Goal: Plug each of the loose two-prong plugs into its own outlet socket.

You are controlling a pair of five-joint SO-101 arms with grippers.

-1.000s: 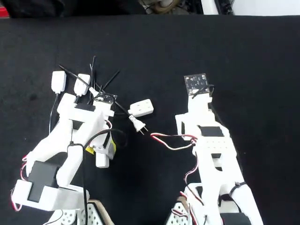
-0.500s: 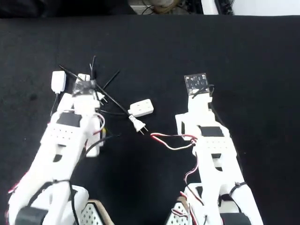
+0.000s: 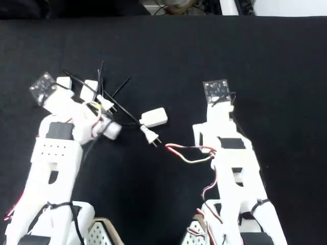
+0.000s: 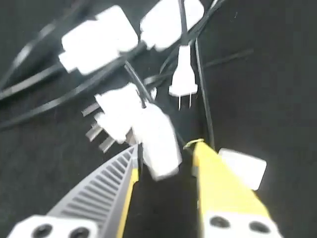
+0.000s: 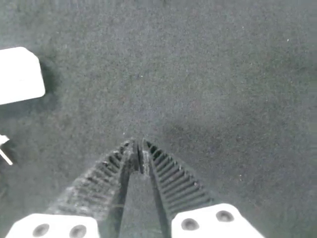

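While the right gripper point(image 5: 136, 146) sits pinched shut on nothing over the bare black table point(image 5: 223, 59), the work is all on the left side. I have the left gripper point(image 4: 164, 147) above the tangle of black cords point(image 4: 59, 94). Its jaws are partly open and straddle a white plug point(image 4: 124, 111) whose prongs point off to one side. A dark sliver shows between the plug body and the yellow jaw, so I read this as not clamped. The blur is heavy there, and I can't say whether the grey ribbed jaw touches the plug. I judge the step in hand to be the pick-up of the first plug; as far as I can see, nothing is plugged in.

An outlet socket point(image 4: 99, 39) and a neighbouring socket point(image 4: 168, 22) lie side by side just beyond the plug. A smaller two-prong plug point(image 4: 183, 79) lies near them among the cords. From above, a lone socket point(image 3: 153, 117) sits between the two arms with another plug point(image 3: 149, 135) just beside it, apart from the tangle.

Next I need to close squarely on the plug body, not the cord, then lift it free of the crossing cords and turn its prongs toward a socket face. The sockets lie loose, so I expect one to slide when pushed. The right gripper could brace it.
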